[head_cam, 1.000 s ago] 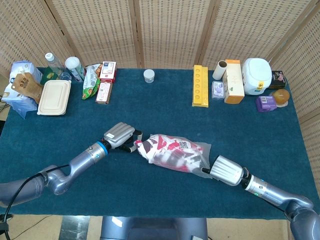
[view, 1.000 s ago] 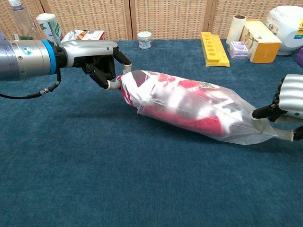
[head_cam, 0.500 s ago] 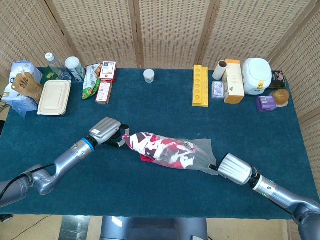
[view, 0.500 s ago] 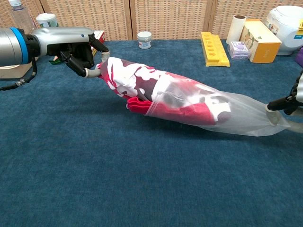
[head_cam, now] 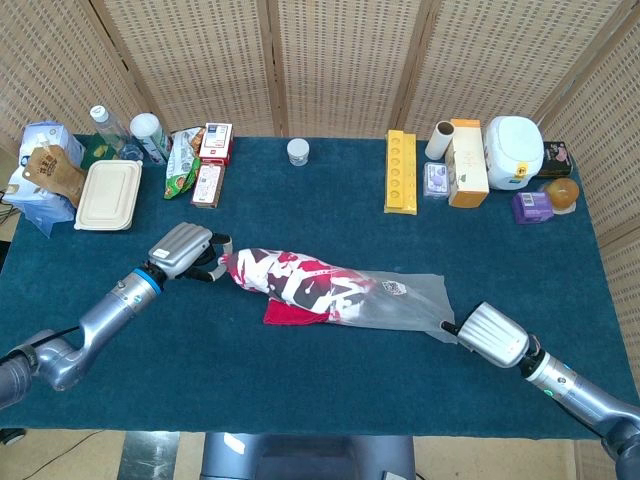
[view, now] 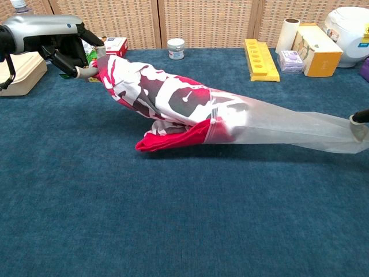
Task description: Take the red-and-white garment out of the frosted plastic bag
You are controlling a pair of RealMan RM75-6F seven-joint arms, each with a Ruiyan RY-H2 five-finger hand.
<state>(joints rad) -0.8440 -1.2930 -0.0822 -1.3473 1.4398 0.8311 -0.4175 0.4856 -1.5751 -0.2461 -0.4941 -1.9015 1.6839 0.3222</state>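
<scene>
The red-and-white garment point(head_cam: 290, 280) point(view: 155, 95) lies stretched across the blue table, most of it outside the frosted plastic bag point(head_cam: 405, 300) point(view: 288, 118); only its right end sits in the bag's mouth. A red flap of it rests on the cloth below. My left hand point(head_cam: 182, 251) point(view: 60, 43) grips the garment's left end, raised a little off the table. My right hand point(head_cam: 492, 334) holds the bag's closed end at the right; in the chest view only a fingertip point(view: 360, 117) shows at the frame edge.
Along the far edge stand a lunch box point(head_cam: 108, 181), bottles point(head_cam: 148, 135), snack packs point(head_cam: 208, 183), a small jar point(head_cam: 298, 151), a yellow tray point(head_cam: 400, 171), boxes point(head_cam: 467, 162) and a white appliance point(head_cam: 514, 151). A wicker screen closes the back.
My left hand has pulled the garment leftward and my right hand has drawn the bag rightward. The garment has slid mostly out of the bag, which now lies long and flat.
</scene>
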